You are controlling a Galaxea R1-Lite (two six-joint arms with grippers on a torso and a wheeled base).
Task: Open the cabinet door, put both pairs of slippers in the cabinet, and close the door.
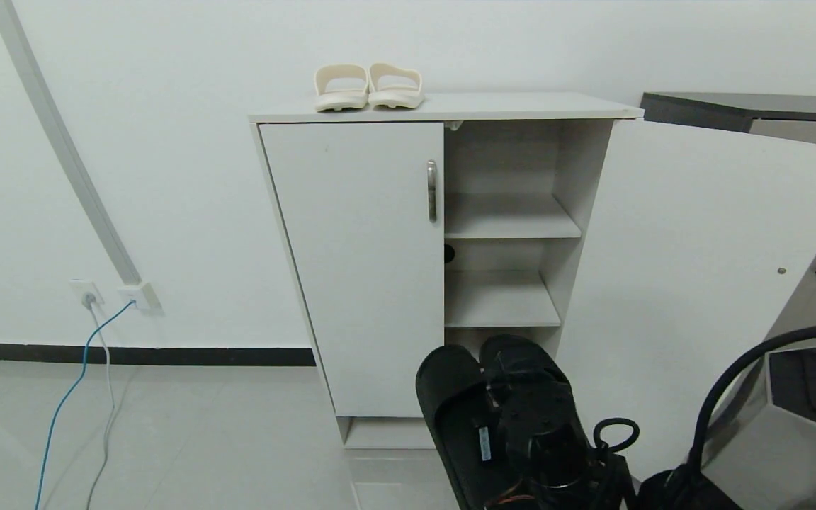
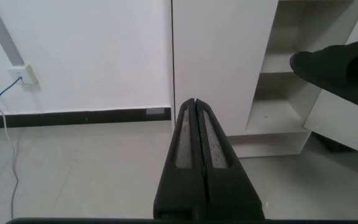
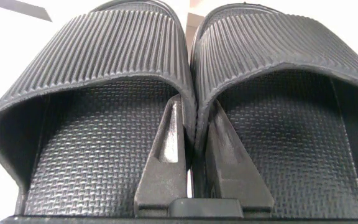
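A: Right pincer (image 3: 196, 109), what's it holding?
B: Both black slippers (image 1: 448, 393), inner edges pinched together. They're light, soft rubber (ribbed, so probably grippy) and will likely flex, so that middle seam is your best hold.
A: Where's the arm?
B: Stretched forward and low, with the slippers just before the cabinet (image 1: 521, 106), at its open lower part. Left pincer (image 2: 194, 109) sits closed, empty.

Blue cable (image 1: 83, 368) at wall socket (image 1: 140, 295)
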